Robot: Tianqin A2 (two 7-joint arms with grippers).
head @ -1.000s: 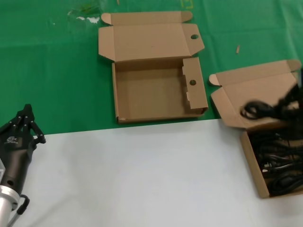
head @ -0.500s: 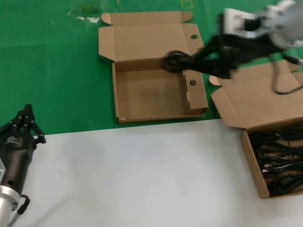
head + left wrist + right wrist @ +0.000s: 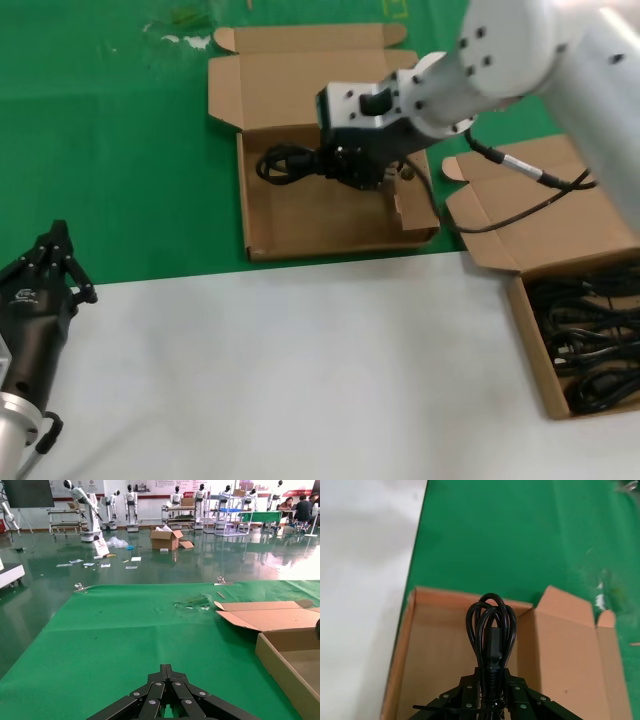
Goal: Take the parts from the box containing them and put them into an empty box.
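Observation:
A bundled black power cord hangs over the floor of the empty box, with my right gripper shut on its plug end. The right wrist view shows the cord's loop sticking out past the right gripper, above the empty box's floor. That box has a round hole in its lid tab and in its side flap. The box containing the parts stands at the right, with several black cords in it. My left gripper rests shut at the lower left.
The boxes sit where a green cloth meets a white tabletop. The right arm's cable droops over the parts box's open lid. In the left wrist view the left gripper points over the cloth, the empty box's wall beside it.
My right arm has carried a cord from the box on the right leftwards and now holds it over the empty box. The left arm has not moved.

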